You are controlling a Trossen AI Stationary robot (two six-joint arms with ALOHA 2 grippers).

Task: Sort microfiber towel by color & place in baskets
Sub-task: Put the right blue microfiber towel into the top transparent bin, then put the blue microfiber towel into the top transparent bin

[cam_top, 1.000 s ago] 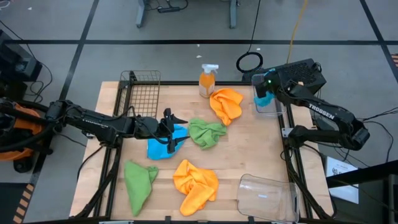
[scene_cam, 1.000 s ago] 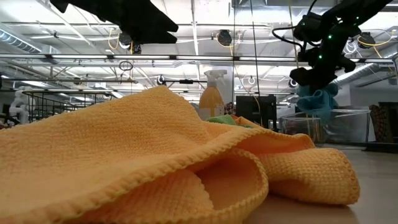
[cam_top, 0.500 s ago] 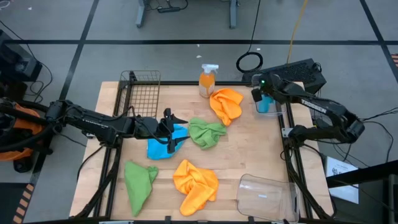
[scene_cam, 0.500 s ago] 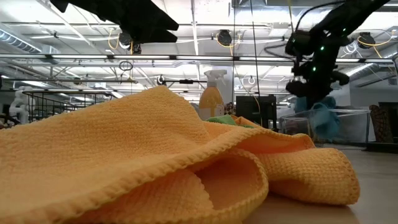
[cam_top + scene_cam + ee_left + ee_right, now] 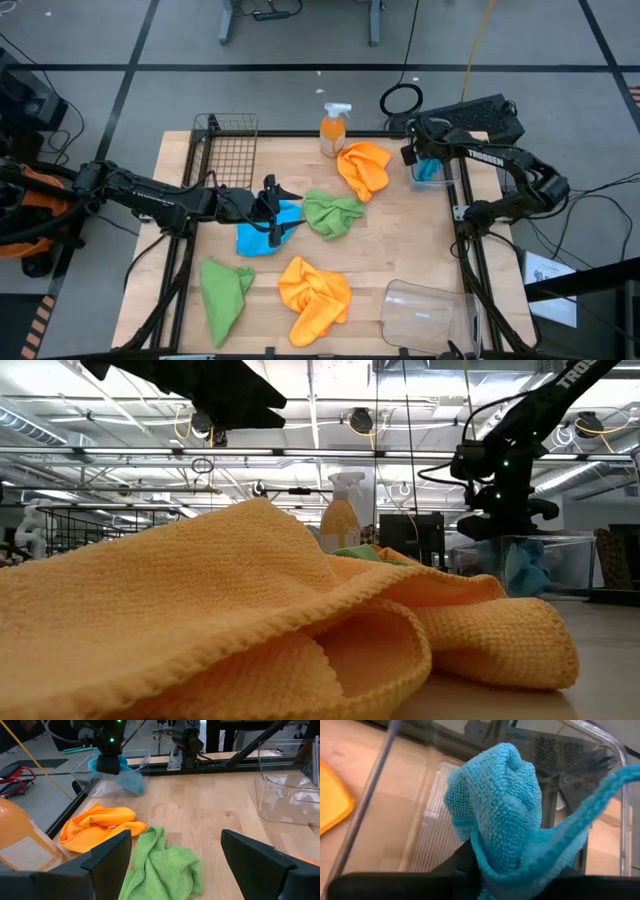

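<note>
One blue towel drapes from the right gripper, fingers loosening, over the far-right clear basket; clinging cloth could snag there.

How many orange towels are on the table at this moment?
2. One orange towel lies at the far side of the table, beside the spray bottle. The other orange towel lies near the front edge, right of a green towel. None seems hidden.
</note>
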